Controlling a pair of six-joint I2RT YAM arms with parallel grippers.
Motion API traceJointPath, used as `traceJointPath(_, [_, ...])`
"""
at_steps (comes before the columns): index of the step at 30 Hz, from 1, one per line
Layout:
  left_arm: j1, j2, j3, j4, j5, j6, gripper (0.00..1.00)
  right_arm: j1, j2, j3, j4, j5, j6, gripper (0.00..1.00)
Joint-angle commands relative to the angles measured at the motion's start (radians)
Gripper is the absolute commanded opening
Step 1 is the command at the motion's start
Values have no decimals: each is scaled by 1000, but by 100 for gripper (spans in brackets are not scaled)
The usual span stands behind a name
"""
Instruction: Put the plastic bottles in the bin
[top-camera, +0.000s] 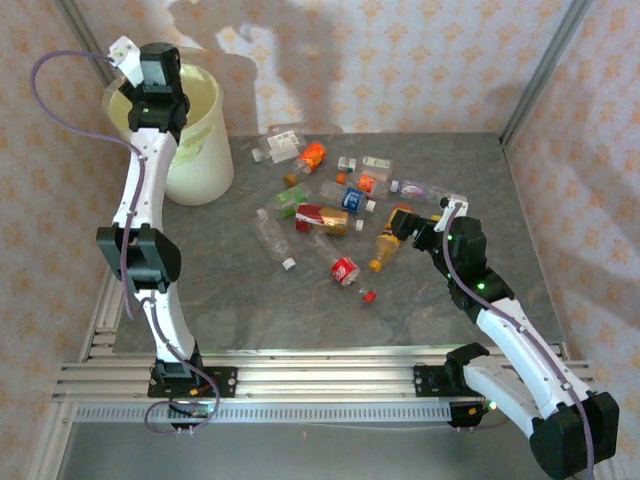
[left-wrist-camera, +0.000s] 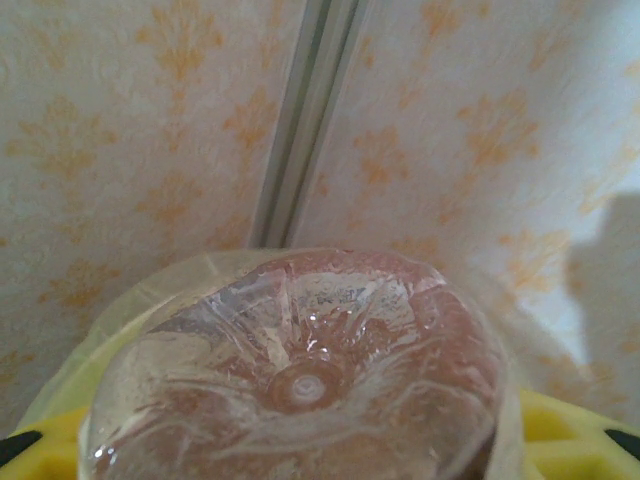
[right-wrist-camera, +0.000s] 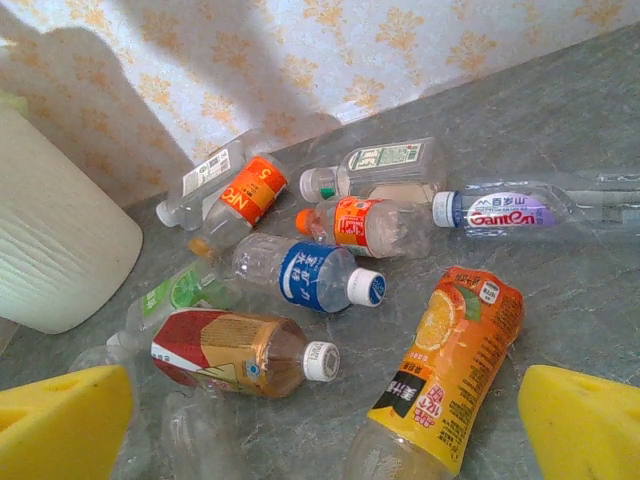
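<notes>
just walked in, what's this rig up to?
It's clearing bottles into the bin. The left gripper hangs over the bin, jaws shut on a clear bottle that is not yet dropped. The right gripper hovers with jaws open by the orange juice bottle. A dozen or so loose bottles lie on the table.

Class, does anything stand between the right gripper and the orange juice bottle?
Nothing visible does. The open right gripper faces the orange juice bottle directly; the red bottle lies beside it, not on it.
</notes>
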Motion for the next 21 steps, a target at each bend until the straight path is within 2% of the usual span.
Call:
traceJointPath(1, [19,46,42,-104,21,35,55,6,3,-6,11,15,-19,99])
traceJointPath(15, [35,248,264,-288,45,68,57,5,30,0,5,-16,-22,99])
traceJointPath(21, [35,264,309,-310,146,60,74,6,30,5,-4,-14,-33,99])
